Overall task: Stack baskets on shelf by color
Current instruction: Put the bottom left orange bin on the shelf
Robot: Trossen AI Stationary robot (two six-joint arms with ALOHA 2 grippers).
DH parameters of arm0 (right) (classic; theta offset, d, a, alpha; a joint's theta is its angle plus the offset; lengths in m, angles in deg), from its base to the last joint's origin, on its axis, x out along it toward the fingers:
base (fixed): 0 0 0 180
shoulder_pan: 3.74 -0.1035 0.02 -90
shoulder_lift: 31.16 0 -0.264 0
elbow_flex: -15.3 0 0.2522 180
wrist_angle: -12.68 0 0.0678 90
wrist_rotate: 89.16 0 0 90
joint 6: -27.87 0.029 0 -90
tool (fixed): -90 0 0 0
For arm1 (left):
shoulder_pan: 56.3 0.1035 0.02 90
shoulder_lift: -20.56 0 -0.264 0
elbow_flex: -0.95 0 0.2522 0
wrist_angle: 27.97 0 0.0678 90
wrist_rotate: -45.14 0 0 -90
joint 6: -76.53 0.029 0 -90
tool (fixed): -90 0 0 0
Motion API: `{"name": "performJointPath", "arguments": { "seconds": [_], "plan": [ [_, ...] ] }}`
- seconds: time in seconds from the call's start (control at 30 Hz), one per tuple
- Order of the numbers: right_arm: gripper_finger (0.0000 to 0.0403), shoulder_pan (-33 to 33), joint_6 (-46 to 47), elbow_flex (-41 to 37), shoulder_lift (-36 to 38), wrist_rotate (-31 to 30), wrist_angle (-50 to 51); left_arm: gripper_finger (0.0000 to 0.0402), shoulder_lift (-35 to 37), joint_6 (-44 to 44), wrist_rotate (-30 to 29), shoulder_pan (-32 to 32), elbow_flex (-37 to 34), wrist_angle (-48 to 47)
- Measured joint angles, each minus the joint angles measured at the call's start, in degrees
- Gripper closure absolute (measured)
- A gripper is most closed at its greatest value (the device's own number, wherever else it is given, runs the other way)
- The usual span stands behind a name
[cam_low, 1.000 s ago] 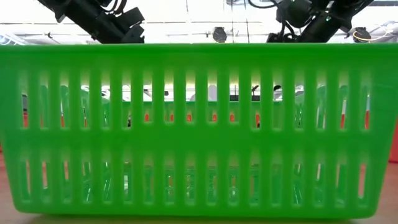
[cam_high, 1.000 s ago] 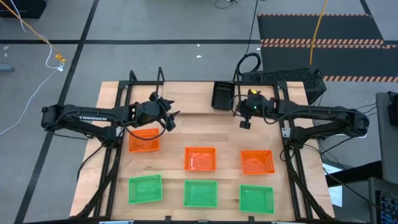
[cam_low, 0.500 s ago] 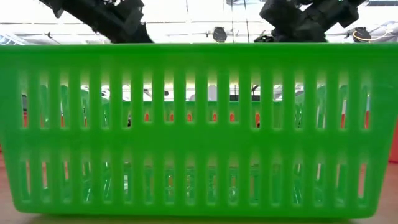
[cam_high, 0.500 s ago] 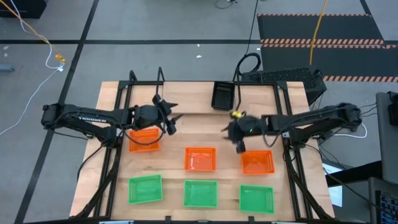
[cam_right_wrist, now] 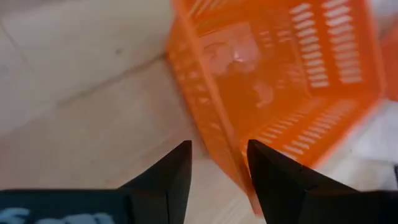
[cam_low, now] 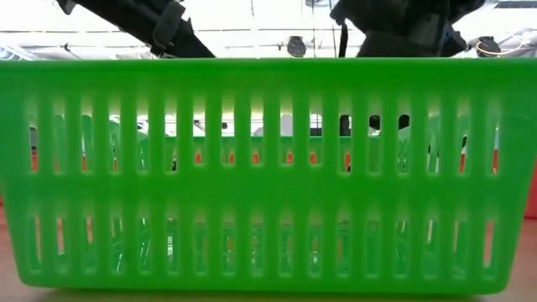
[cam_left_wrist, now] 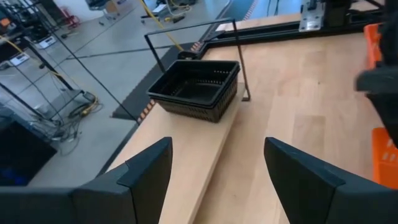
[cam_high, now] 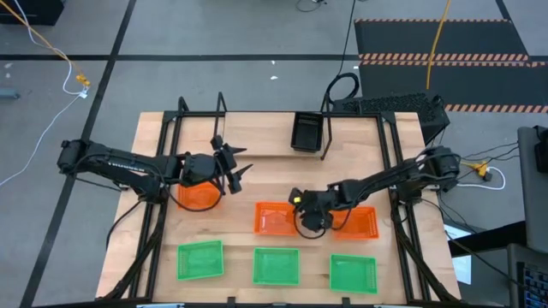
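Three orange baskets lie in a row mid-table: left (cam_high: 199,193), middle (cam_high: 274,218), right (cam_high: 358,222). Three green baskets (cam_high: 276,265) lie along the near edge; one fills the low view (cam_low: 268,168). A stack of black baskets (cam_high: 306,133) sits at the right end of the shelf (cam_high: 221,104) and shows in the left wrist view (cam_left_wrist: 196,87). My left gripper (cam_high: 235,171) is open and empty, above the left orange basket's far right corner. My right gripper (cam_high: 305,219) is open, low over the middle orange basket's right wall (cam_right_wrist: 211,134), one finger on each side. My right gripper stands open astride the middle orange basket's right wall (cam_right_wrist: 214,155), coming from above and slanting from the table's right. I cannot tell whether either finger touches the wall. The basket rests flat on the table.
The black table frame's rails (cam_high: 402,231) run along both sides of the table. Bare wood (cam_high: 257,128) lies on the shelf left of the black baskets. The green basket at the near edge blocks most of the low view.
My right gripper has gone from beside the black baskets toward the near edge and the table's left, and down to the middle orange basket's right wall. My left gripper has drifted a little toward the near edge, still open.
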Motion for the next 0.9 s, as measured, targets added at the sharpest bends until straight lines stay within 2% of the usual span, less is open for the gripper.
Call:
{"name": "performJointPath", "arguments": {
  "seconds": [0.1,0.17,0.33,0.43,0.57,0.7,0.9],
  "plan": [
    [0.0261,-0.3,-2.6,1.0,-2.1,-0.1,-0.7,0.0147,0.0,0.3,-1.2,0.0,0.0,-0.2],
    [0.0281,-0.2,-2.5,2.3,-3.0,-0.2,-0.6,0.0147,0.0,0.0,-1.8,0.0,0.0,-0.4],
    [0.0387,2.1,4.5,8.7,-2.9,-0.2,2.6,0.0147,0.0,-1.1,-4.0,0.0,0.0,-0.4],
    [0.0392,4.0,10.4,15.1,-2.3,-0.5,8.1,0.0147,0.0,-1.5,-5.2,0.0,0.0,-0.3],
    [0.0397,7.9,19.4,23.8,-2.4,-6.5,16.6,0.0147,0.5,-1.5,-5.3,-0.1,0.0,-0.6],
    [0.0397,13.7,25.3,28.1,-2.9,-15.1,17.1,0.0147,1.2,-0.8,-5.8,0.0,0.0,-1.1],
    [0.04,23.5,31.3,35.0,-6.5,-16.4,17.8,0.0147,1.4,-1.1,-5.8,1.1,0.0,-1.8]
  ]
}}
